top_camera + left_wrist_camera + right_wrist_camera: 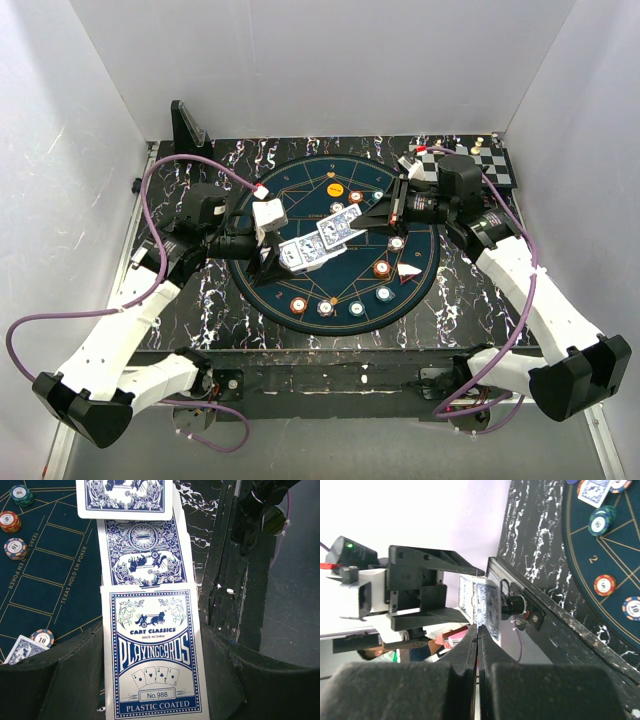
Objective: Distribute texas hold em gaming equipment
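Note:
My left gripper (272, 257) is shut on a blue-and-white playing-card box (152, 665) and holds it over the round dark-blue mat (300, 190). A stack of blue-backed cards (145, 552) sticks out of the box's open end. My right gripper (363, 222) is shut on another blue-backed card (338, 230), which overlaps the far end of that stack (125, 497). In the right wrist view the held card (484, 607) shows edge-on beyond the closed fingertips (470, 645). Poker chips (382, 268) lie around the mat. A face-down card (20, 649) lies near a chip (42, 638).
A black-and-white chessboard (478, 160) with pieces sits at the back right, close behind the right arm. A black stand (188, 128) is at the back left. The marbled black table (190, 300) ends in a dark front rail (350, 375).

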You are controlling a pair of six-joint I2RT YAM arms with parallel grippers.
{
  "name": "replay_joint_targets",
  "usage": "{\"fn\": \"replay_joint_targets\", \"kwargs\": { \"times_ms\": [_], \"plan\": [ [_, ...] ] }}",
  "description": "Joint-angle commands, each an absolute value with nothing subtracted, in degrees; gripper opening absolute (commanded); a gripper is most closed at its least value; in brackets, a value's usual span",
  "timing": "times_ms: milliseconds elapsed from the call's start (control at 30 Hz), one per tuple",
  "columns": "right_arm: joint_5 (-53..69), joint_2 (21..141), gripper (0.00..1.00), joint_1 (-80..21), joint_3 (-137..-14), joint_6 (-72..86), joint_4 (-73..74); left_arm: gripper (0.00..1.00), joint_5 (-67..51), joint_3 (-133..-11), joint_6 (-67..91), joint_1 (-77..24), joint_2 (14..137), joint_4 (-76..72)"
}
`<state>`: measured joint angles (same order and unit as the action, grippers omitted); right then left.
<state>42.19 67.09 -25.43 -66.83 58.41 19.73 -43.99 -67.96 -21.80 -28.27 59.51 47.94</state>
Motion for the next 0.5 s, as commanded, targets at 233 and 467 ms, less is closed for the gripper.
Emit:
{"fn": "replay_joint_targets", "kwargs": {
  "times_ms": [233, 467],
  "plan": [
    [47.9, 69.3, 0.01, -21.1, -69.7, 65.9, 8.0, 0.0, -45.8, -68.0, -21.2, -28.4, 57.7, 46.4],
    [44.2, 83.7, 0.01, -17.6, -75.8, 59.3, 10.4, 0.0, -46.8, -68.8, -21.4, -28.4, 57.7, 47.4]
  ]
}}
